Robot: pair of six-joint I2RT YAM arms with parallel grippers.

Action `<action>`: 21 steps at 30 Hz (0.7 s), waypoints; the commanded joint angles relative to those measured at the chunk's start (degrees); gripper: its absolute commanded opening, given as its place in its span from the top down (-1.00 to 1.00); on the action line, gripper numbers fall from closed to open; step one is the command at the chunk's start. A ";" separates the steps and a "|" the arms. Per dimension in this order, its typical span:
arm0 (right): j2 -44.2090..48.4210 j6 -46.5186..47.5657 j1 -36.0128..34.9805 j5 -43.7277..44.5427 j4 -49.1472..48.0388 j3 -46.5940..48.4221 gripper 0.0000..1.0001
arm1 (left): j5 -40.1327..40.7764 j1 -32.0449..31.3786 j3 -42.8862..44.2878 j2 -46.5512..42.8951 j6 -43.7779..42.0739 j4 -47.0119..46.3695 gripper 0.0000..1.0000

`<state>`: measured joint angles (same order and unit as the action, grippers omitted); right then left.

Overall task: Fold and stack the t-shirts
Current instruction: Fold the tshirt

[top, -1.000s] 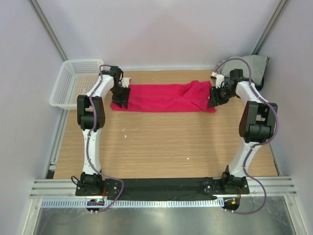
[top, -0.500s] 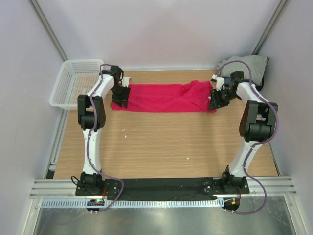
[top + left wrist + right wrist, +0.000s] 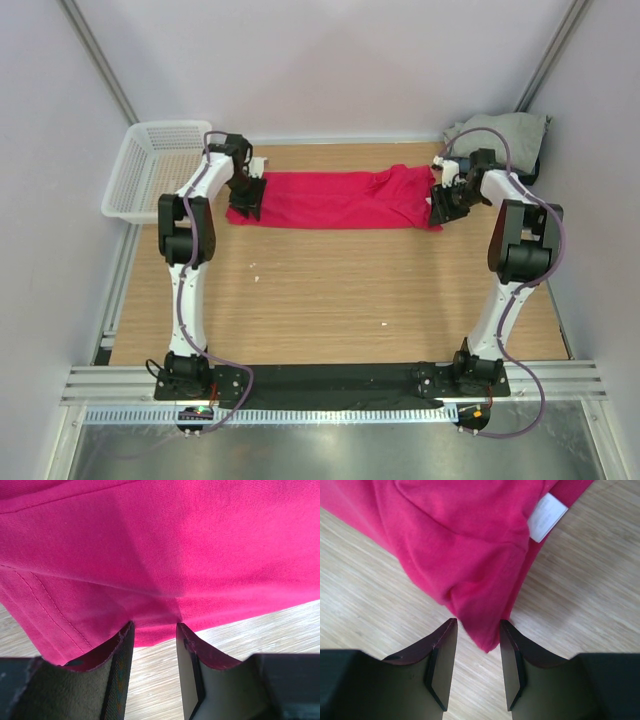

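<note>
The crimson-pink t-shirt (image 3: pixel 335 199) lies as a long flat strip across the far part of the table, bunched near its right end. My left gripper (image 3: pixel 246 204) is at the strip's left end. In the left wrist view it (image 3: pixel 155 626) is open, with the shirt's hem (image 3: pixel 150 580) just at the fingertips and bare wood between the jaws. My right gripper (image 3: pixel 441 207) is at the right end. In the right wrist view it (image 3: pixel 477 623) is open, and a corner of the shirt (image 3: pixel 470 575) hangs between the fingertips. A white label (image 3: pixel 546 516) shows on the shirt.
A white mesh basket (image 3: pixel 135 180) stands off the table's far left corner. A light grey folded shirt on a darker one (image 3: pixel 508 133) sits at the far right corner, just behind the right arm. The wooden table (image 3: pixel 330 290) stretches toward the arm bases.
My right gripper has moved down slightly, staying at the shirt's right end. The left gripper and the shirt have hardly moved.
</note>
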<state>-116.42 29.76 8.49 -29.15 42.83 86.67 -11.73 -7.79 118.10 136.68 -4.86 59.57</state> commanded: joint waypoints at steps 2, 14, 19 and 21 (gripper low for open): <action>-1.88 -0.75 0.30 1.99 -4.42 1.65 0.12 | 2.41 0.41 -2.35 -0.63 -0.59 -1.21 0.18; -1.62 2.94 1.52 3.39 -1.96 3.15 0.97 | 3.38 0.41 -4.81 -2.82 -1.46 -0.95 0.19; -1.09 3.99 2.93 2.78 0.14 4.03 0.97 | 3.38 0.58 -5.95 -3.79 -1.55 -0.69 0.20; -0.83 4.95 3.20 2.52 1.11 4.20 0.97 | 3.20 0.58 -6.65 -4.32 -1.55 -0.86 0.20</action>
<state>-119.72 32.25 10.66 -27.35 41.85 88.44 -10.46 -7.79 113.54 134.02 -5.17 57.82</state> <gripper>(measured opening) 0.052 0.402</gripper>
